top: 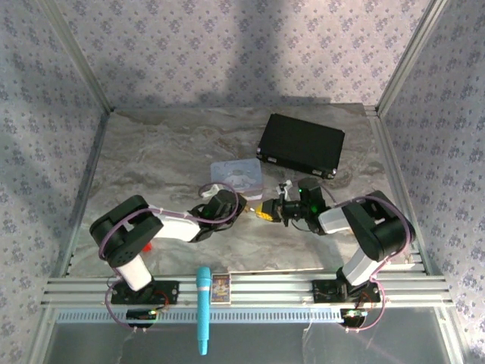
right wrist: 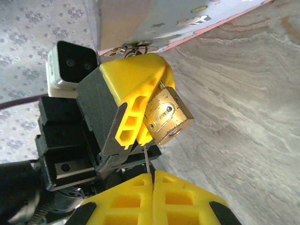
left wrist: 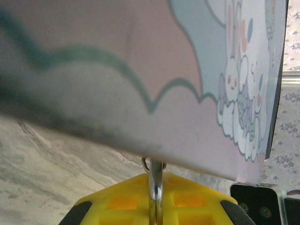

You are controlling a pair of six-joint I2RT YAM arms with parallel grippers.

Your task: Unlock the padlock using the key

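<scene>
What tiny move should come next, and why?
Probably shift the right gripper so the thin key it seems to pinch lines up with the keyhole. The left gripper holds the padlock, and the key sits beside it, not inserted.

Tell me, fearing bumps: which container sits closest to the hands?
The pale lavender tin, just behind the left hand and right hand; the black case lies farther back, the small box on the near rail.
</scene>
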